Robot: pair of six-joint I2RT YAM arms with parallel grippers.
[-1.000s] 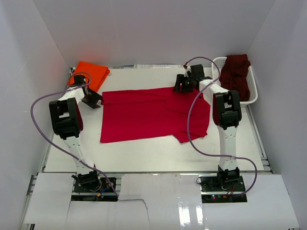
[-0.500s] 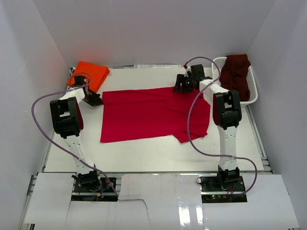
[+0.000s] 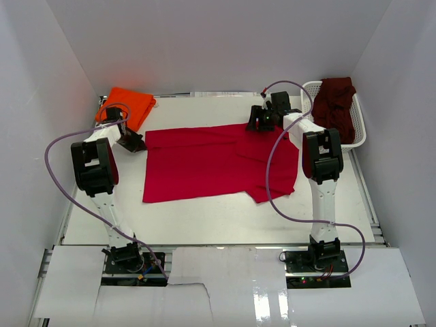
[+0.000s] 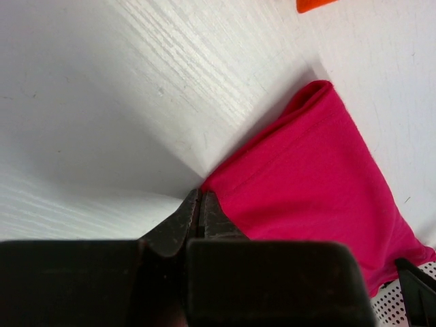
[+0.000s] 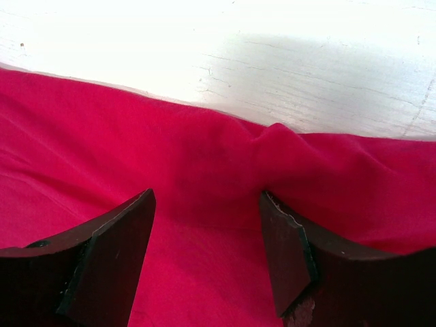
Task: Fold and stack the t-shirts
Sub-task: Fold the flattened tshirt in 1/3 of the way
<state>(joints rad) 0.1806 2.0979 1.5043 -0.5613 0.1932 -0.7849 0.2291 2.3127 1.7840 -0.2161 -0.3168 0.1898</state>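
Corner of the red t-shirt [image 3: 204,163] is pinched by the left pincer [image 4: 199,199]; the right pincer [image 5: 206,199] stands spread over its far hem. Close there, then lift evenly.

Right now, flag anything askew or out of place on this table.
The maroon t-shirt is heaped unfolded in the white lattice basket, covering its far rim. The red t-shirt lies flat but slightly skewed, with a flap jutting out at its near right corner. The orange t-shirt looks tidy.
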